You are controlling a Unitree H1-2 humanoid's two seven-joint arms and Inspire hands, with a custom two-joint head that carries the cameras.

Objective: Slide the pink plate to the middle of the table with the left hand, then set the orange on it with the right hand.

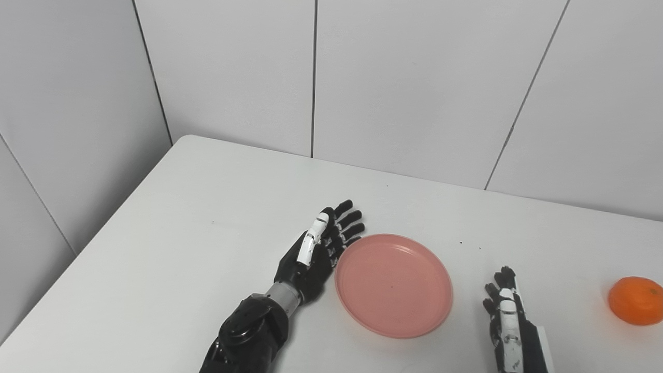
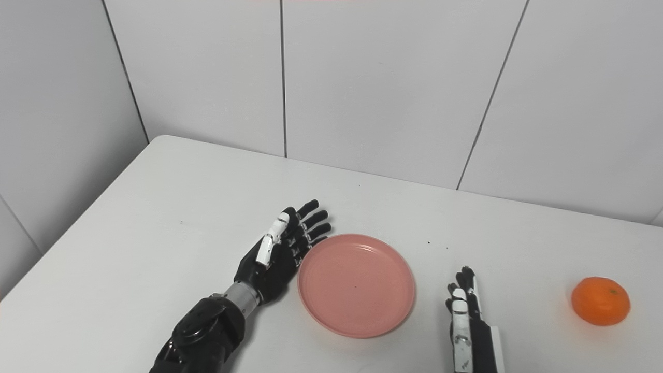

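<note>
The pink plate (image 1: 393, 285) lies flat on the white table (image 1: 181, 233), roughly mid-table. The left hand (image 1: 321, 248), fingers straight and holding nothing, stands edge-on against its left rim. Any further push should stay low and even. The orange (image 1: 636, 300) sits well apart, right of the open, empty right hand (image 1: 510, 321).

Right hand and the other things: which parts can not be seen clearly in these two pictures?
- Right hand: wrist and arm cut off by the bottom edge in both views.
- Left hand: palm side faces the pink plate, hidden; contact with the rim unclear.
- Orange: close to the right edge in the left eye view.
- Table: near edge out of frame.
</note>
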